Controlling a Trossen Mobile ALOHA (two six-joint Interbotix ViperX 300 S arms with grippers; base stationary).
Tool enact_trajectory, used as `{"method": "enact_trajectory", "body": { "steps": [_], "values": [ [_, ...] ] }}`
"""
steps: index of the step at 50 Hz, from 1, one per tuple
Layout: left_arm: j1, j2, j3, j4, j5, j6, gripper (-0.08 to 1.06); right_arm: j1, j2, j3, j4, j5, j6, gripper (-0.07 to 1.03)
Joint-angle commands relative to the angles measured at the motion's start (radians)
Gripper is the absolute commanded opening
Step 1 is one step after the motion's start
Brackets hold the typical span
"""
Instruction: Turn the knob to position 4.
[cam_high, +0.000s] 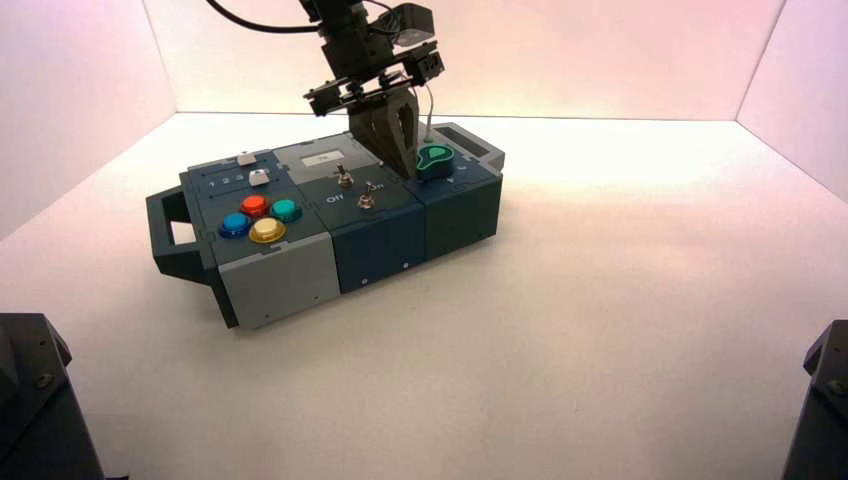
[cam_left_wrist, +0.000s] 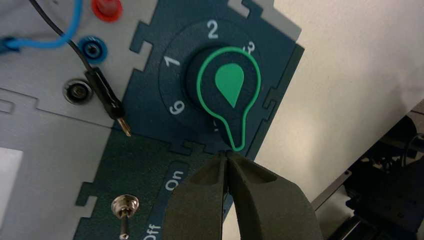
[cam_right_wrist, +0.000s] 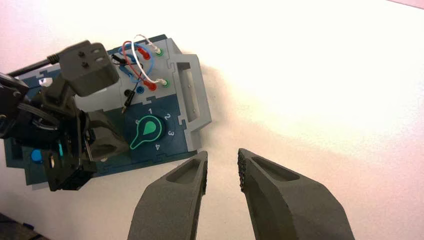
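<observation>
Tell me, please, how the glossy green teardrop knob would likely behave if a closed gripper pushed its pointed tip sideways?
The glossy green teardrop knob sits on a numbered dial, so it would probably rotate, not slide. Its smooth rim may let the left gripper, shut beside the tip, slip off.

One box (cam_high: 300, 270) is standing on the table. It is carrying four coloured push-buttons (cam_high: 258, 218), two metal toggle switches (cam_high: 343, 180), two white slider caps (cam_high: 252, 167) and one green knob (cam_left_wrist: 229, 90). Two grippers are showing: the left gripper (cam_left_wrist: 226, 156) and the right gripper (cam_right_wrist: 222, 167).
</observation>
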Motion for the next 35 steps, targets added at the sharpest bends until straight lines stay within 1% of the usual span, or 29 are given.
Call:
{"method": "enact_trajectory", "body": {
  "steps": [1,12,21,35],
  "values": [
    [-0.006,-0.043,-0.011,-0.005,-0.006,0.008,-0.03,-0.005,-0.028,-0.034,0.003,-0.005,0.009,0.35],
    [-0.014,-0.038,-0.044,-0.012,0.003,0.006,-0.03,-0.005,-0.028,-0.028,0.003,-0.005,0.011,0.35],
    [-0.048,-0.032,-0.058,-0.015,0.003,0.000,-0.03,-0.005,-0.028,-0.031,0.003,-0.005,0.009,0.35],
    [-0.049,-0.020,-0.064,-0.015,0.003,-0.003,-0.03,-0.005,-0.026,-0.031,0.000,-0.005,0.009,0.35]
  ]
}}
